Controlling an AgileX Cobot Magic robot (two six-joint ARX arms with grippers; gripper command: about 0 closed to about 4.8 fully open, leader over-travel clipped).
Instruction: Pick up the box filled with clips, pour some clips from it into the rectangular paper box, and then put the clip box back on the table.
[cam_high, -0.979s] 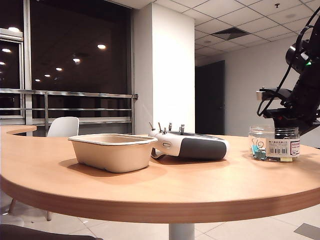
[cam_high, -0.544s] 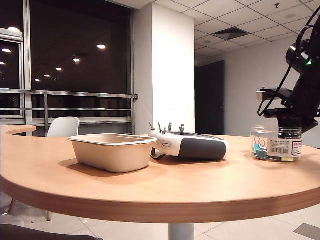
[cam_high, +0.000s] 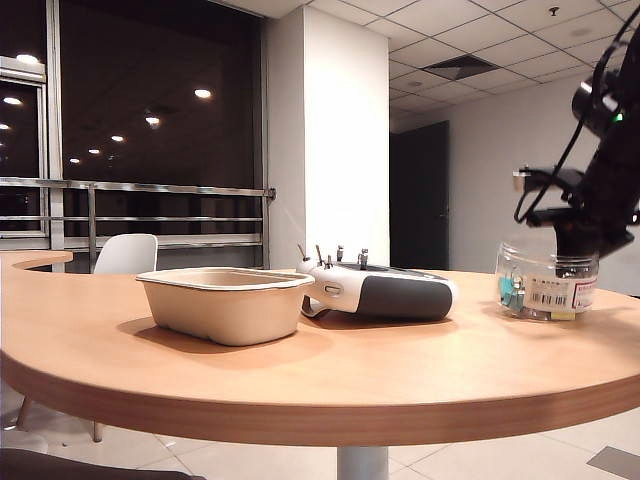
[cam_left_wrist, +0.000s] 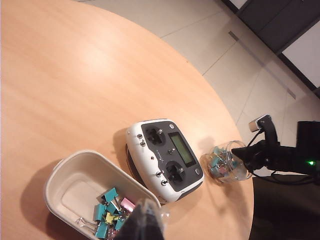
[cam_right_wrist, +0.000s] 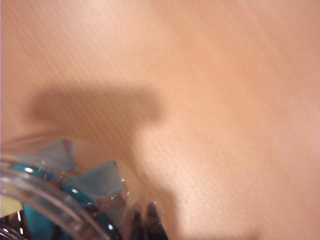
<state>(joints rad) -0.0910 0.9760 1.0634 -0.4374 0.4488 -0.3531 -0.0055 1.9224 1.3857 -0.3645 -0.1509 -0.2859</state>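
Your right fingers (cam_high: 578, 243) have just clamped the jar's (cam_high: 546, 282) rim and tipped it on the table (cam_high: 300, 380); carry it to the tray (cam_high: 226, 303). Left fingers' (cam_left_wrist: 142, 224) state: shut on nothing.

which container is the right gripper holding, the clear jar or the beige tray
The clear jar: the right gripper is shut on its rim; the beige tray sits untouched, left of the controller.

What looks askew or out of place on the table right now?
The jar tilts off level, its rim pinched by the right gripper at the table's right; left gripper hovers away from the tray. No clips spilled.
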